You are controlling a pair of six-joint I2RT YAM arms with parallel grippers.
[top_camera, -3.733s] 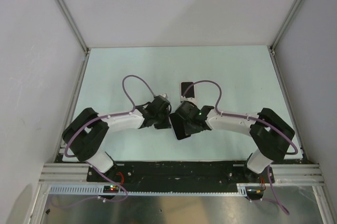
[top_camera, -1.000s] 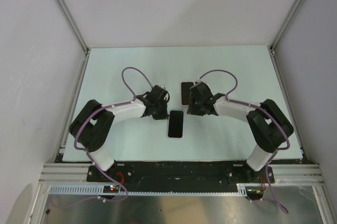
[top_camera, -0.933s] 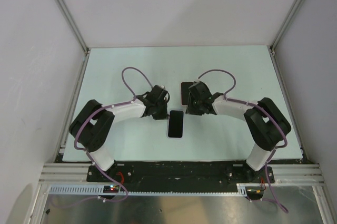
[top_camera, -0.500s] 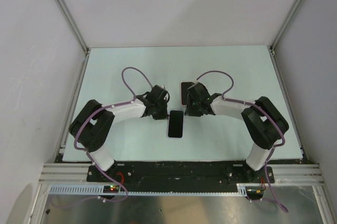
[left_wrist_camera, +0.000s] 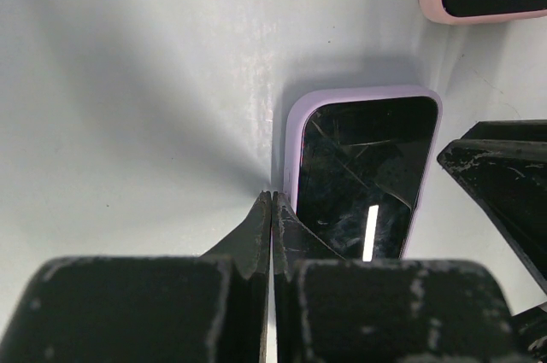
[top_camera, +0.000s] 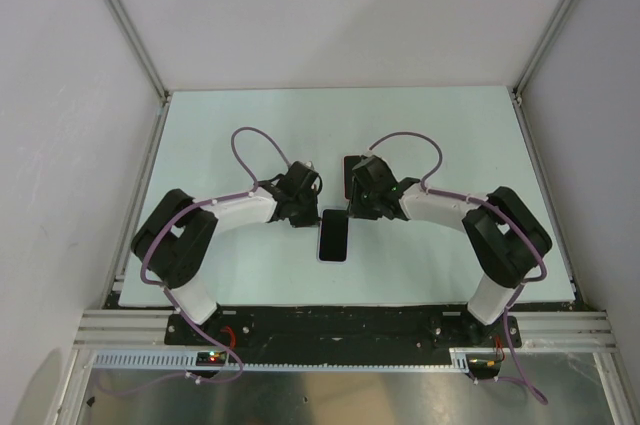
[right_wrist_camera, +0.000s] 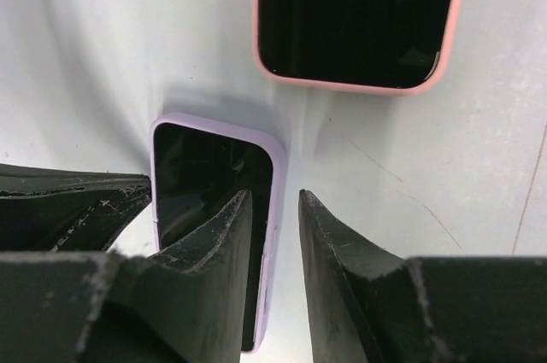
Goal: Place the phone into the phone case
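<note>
Left pincer [left_wrist_camera: 271, 219] fully closed and empty, tips down at the left rim of the lilac case [left_wrist_camera: 292, 154]; touching it or just off, cannot tell. Right pincer [right_wrist_camera: 275, 239] set to a narrow gap, gripping nothing: one finger over the screen, the other just off the case's right side, gap above the right rim. Phone [left_wrist_camera: 363, 171] lies face up inside the lilac case. It sits at centre of left wrist view, lower left of right wrist view, and low centre between both wrists in the top view. Glossy dark screen, lilac rim showing round the top and both sides, bottom end hidden behind fingers. A pink-rimmed item [right_wrist_camera: 355, 13] lies at the top of right wrist view, near the lilac case but apart from it; empty case or cased phone, cannot tell. All flat on the pale tabletop [left_wrist_camera: 128, 81]. Progress: insertion looks mostly done, phone appears seated. Left to do, as a guess: press the edges and corners home, check the hidden end, pull both arms clear
</note>
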